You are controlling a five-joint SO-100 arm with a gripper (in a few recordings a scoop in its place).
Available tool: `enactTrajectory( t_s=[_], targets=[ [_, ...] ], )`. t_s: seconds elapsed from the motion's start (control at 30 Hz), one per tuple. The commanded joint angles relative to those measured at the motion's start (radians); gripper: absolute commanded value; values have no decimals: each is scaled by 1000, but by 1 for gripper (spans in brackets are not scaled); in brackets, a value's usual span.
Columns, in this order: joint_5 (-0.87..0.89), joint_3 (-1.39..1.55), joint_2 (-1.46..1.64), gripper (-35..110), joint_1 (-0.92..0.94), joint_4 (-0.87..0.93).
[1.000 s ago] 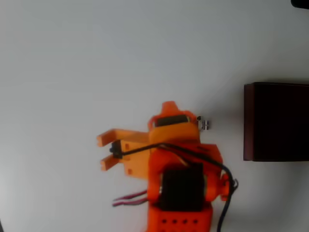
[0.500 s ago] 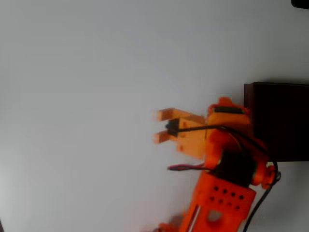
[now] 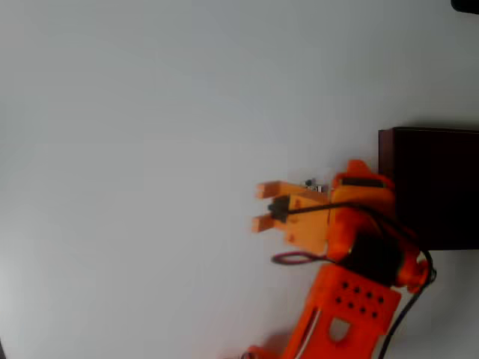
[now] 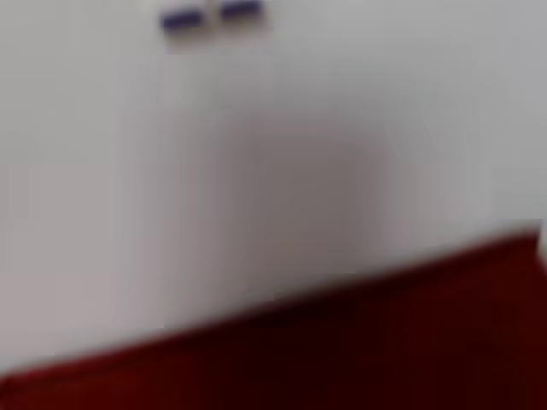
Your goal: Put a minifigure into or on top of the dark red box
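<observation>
Moved since half a second ago: the orange arm has shifted slightly right and down in the overhead view, and the minifigure (image 3: 313,184), then hidden beneath the arm, now peeks out at the upper edge of the end effector (image 3: 261,206). End effector: two orange fingers (image 3: 271,189) pointing nearly straight down, spread with a clear gap between them, holding nothing. Minifigure: tiny, light with dark marks, lying on the white counter (image 3: 150,149) just beside the arm's upper edge, left of the gripper in the overhead view, apart from the box; in the wrist view it appears as two small blue-dark blurred marks (image 4: 209,15) at the top edge, too smeared to tell its posture. Dark red box (image 3: 430,187): rectangular, thin maroon walls, near-black inside, standing on the counter at the right edge of the overhead view, partly cut off by the frame; the arm's wrist overlaps its left wall from the camera's standpoint, and contact cannot be told. Contents of box: nothing can be made out in the dark interior. In the wrist view the box (image 4: 342,359) is a blurred dark red band across the bottom, with bare counter between it and the figure.
</observation>
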Motion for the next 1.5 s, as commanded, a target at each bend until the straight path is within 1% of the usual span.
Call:
enactTrajectory(
  t_s=[0.0,0.07,0.2,0.33,0.47,0.53,0.63,0.97,1.13,1.47],
  targets=[
    [-66,-127,-127,18,-25,124],
    [-86,-163,-187,18,-35,166],
    [-101,-166,-215,18,-44,172],
    [-37,-232,-264,17,-32,209],
    [55,-376,-396,14,-44,293],
    [63,-448,-468,13,-67,325],
    [72,-477,-511,13,-97,313],
    [94,-299,-356,16,-71,193],
    [126,-170,-268,19,-40,91],
    [181,-55,-186,19,-40,48]
  ],
)
